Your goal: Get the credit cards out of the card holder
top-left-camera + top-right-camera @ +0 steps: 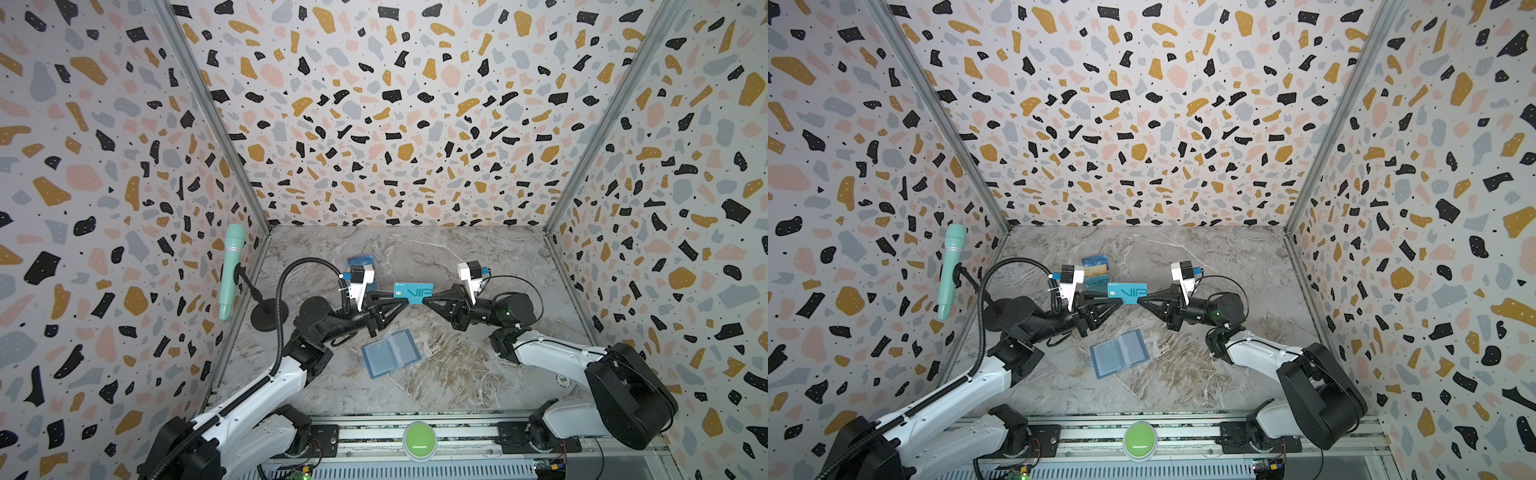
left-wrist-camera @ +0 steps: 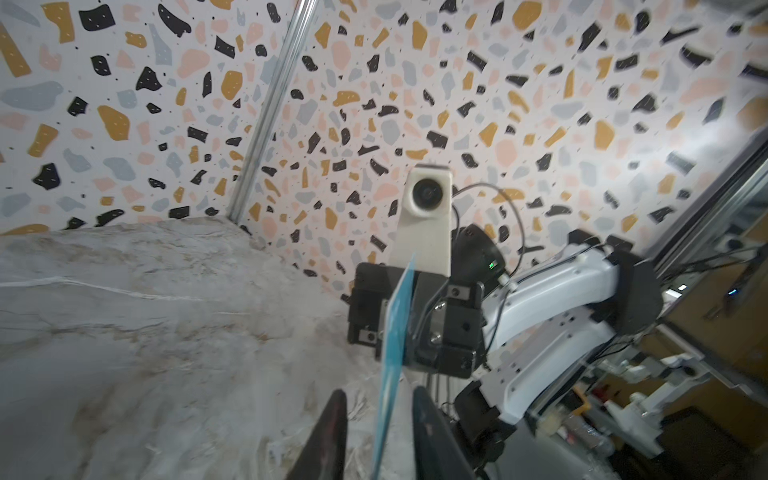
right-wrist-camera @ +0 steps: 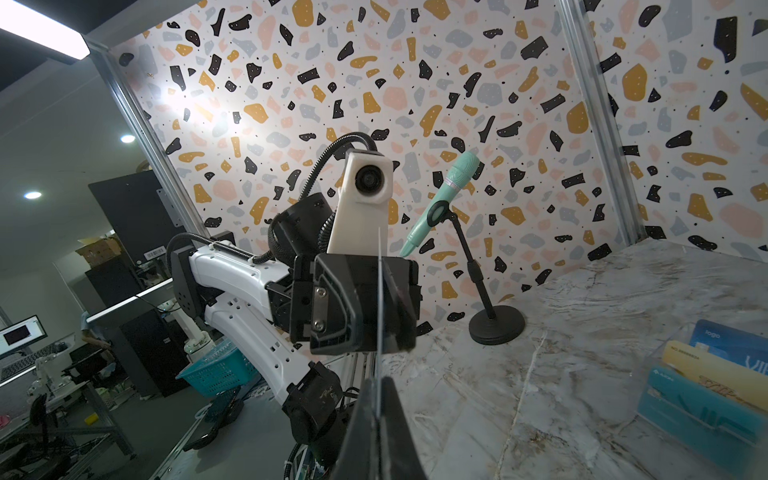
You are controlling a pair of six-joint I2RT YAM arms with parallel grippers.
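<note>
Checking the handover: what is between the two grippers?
A teal card: the right gripper is shut on one end, the left gripper stands open around the other. Both top views show it.

- The teal card (image 1: pixel 413 292) held up over the tabletop reads "VIP" in big dark teal letters in both top views. The small print above its chip is too fine to read.
- The blue card (image 3: pixel 723 338) at the back of the clear rack (image 3: pixel 653 360) says "logo" near one corner. "VI" shows where the frame cuts it off.
- The yellow card (image 3: pixel 702 368) in front of it starts "NO:", and I cannot make out the digits after that.
- The racked teal card (image 3: pixel 698 409) at the front carries small pale lettering, too blurred to read.
- A white barcode label (image 3: pixel 154 252) sits on a dark cabinet (image 3: pixel 137 208) outside, and it is unreadable.
</note>
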